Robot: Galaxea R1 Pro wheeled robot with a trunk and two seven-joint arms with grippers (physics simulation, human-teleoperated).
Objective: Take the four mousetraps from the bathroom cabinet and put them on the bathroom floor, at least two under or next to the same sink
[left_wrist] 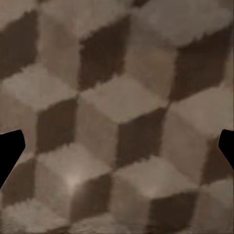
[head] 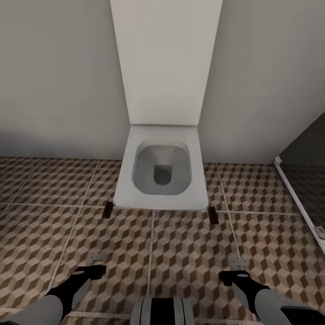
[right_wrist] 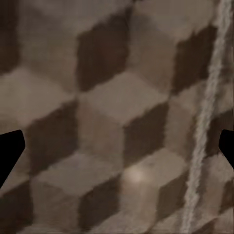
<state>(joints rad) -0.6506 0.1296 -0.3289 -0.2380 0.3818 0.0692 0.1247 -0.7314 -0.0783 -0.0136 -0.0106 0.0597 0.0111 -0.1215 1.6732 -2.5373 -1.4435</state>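
Both tools, L [head: 95, 260] & R [head: 238, 262], low over floor [head: 180, 253] before toilet [head: 161, 169].
Jaws spread, holding nothing. Two traps on floor by toilet, no cabinet visible; task prob. partly done, robot likely en route.

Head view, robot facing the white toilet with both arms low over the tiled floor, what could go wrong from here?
1. The white square toilet sits directly ahead against the wall; driving forward would likely hit it.
2. The left gripper and right gripper hang low over the brown cube-patterned floor tiles, so a dip could scrape them.
3. The white-edged dark panel stands close on the right; a turn that way might clip it.
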